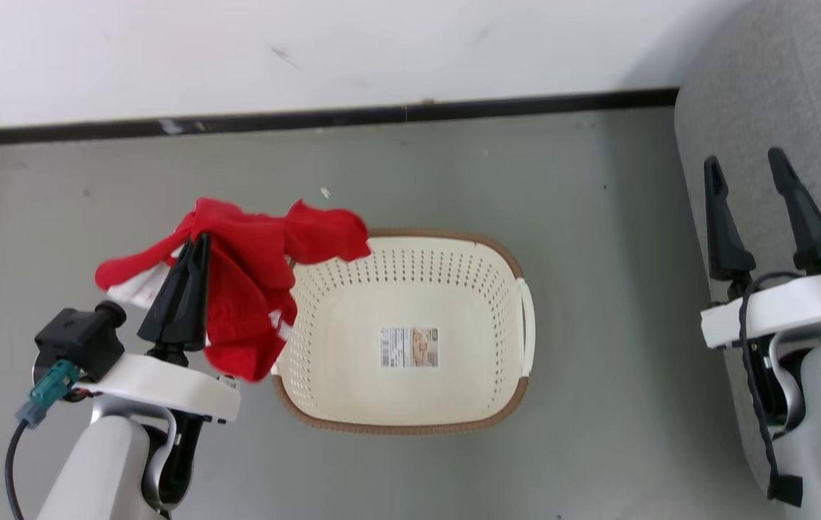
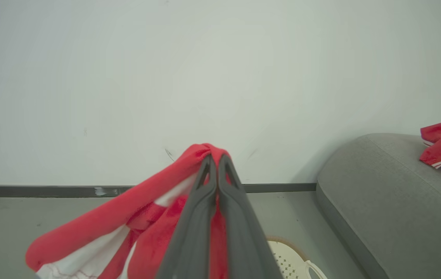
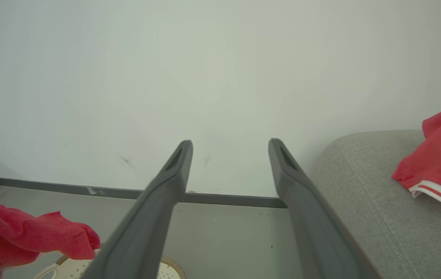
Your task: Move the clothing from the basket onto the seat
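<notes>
Closest in, our left gripper (image 1: 195, 242) has its two dark fingers (image 1: 179, 303) pinched right together on a bunched fold of the red garment (image 1: 251, 303), which dangles over the basket's left rim; we can't tell if it touches. It's soft, floppy jersey stuff with white trim, so expect some swing. Our right gripper (image 1: 742, 159) is spread wide with nothing in it, up by the seat's rounded edge. Next out is the basket (image 1: 396, 427): oval, cream perforated plastic with a brown woven-look rim and just a label sticker (image 1: 409, 347) on its bare bottom, so we'd say this is the last piece coming out. Further right is the seat (image 1: 764, 108), nubby grey upholstery with seams, and another red piece (image 3: 437, 155) already lies on it, back from that edge. Next move, we reckon: bring the right gripper in over the basket, close it on the load, and let go with the left.
</notes>
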